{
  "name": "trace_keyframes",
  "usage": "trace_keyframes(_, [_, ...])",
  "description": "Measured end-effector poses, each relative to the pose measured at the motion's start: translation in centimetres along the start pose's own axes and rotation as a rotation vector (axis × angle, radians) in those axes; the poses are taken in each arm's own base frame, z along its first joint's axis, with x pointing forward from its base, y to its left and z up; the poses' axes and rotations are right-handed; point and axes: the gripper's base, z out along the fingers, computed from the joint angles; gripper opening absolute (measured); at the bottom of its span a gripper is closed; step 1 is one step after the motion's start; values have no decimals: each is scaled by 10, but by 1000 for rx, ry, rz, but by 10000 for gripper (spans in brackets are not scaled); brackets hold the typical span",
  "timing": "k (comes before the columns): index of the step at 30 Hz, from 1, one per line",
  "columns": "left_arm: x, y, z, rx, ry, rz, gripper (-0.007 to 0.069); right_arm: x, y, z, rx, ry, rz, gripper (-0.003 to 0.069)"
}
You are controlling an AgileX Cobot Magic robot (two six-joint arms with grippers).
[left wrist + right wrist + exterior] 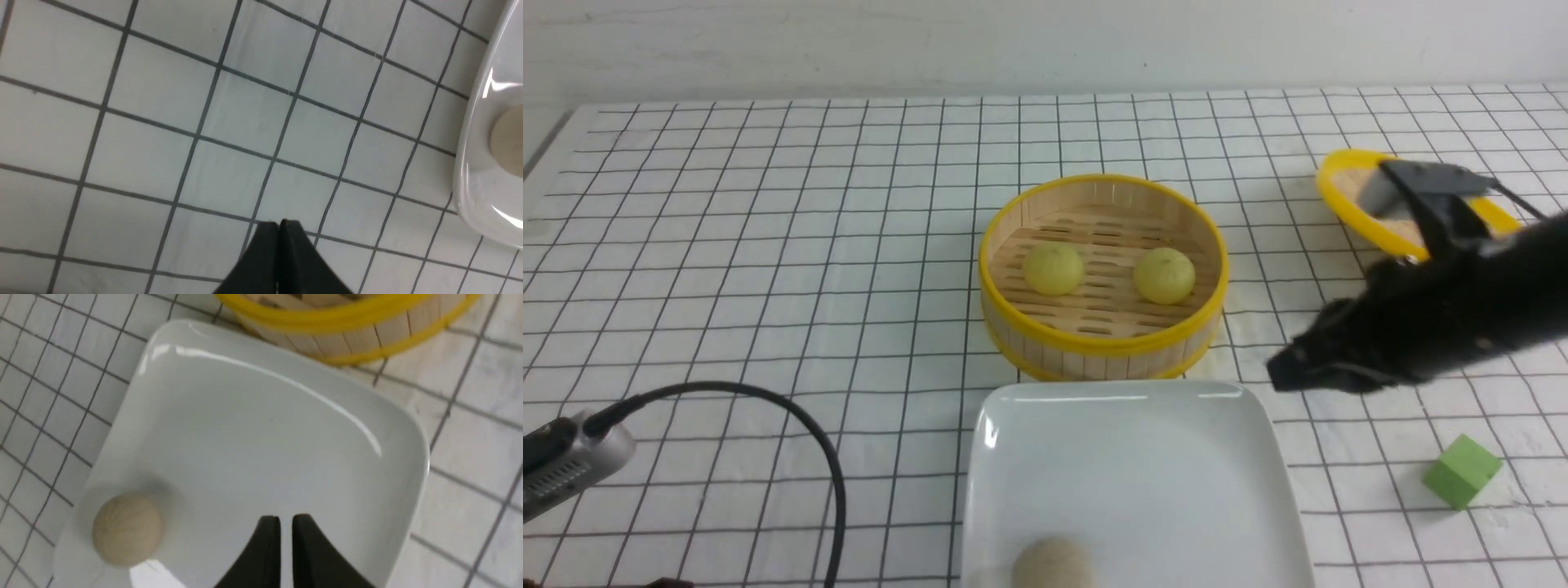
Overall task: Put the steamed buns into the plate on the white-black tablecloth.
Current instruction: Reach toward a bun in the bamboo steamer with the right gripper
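Note:
Two pale yellow-green steamed buns [1053, 269] [1165, 275] sit side by side inside the bamboo steamer basket [1103, 339]. The white plate [1127, 465] lies in front of the basket on the white-black tablecloth [768, 245]. My right gripper [1276, 374] hangs blurred by the plate's far right corner. In the right wrist view the gripper [286, 517] is above the plate [265, 437], its fingers a narrow slit apart and empty. My left gripper [278, 223] is shut and empty over bare cloth, with the plate [474, 183] off to one side.
A beige rough ball [1052, 563] [126, 528] rests on the plate's near part. The yellow-rimmed lid [1347, 196] lies far right behind my right arm. A green cube [1462, 471] sits right of the plate. A black cable [800, 425] loops at near left.

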Motion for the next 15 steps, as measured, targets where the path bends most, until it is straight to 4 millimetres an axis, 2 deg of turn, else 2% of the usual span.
trace_keyframes(2, [0,1,0,-8,-5,5,37,-22,0,21,42,27,-26,122])
trace_keyframes(4, [-1,1,0,-16,-7,10,46,-36,1,28,69,20,-39,149])
trace_keyframes(5, [-1,2,0,-19,-8,12,55,-53,-1,42,109,14,-56,198])
trace_keyframes(7, [-1,2,0,-22,-9,14,66,-73,-6,61,153,4,-60,274])
trace_keyframes(12, [-2,2,0,-20,-18,14,78,-102,-22,102,226,-7,-106,385])
trace_keyframes(15, [-2,2,0,-20,-19,14,84,-106,-33,126,251,3,-105,385])
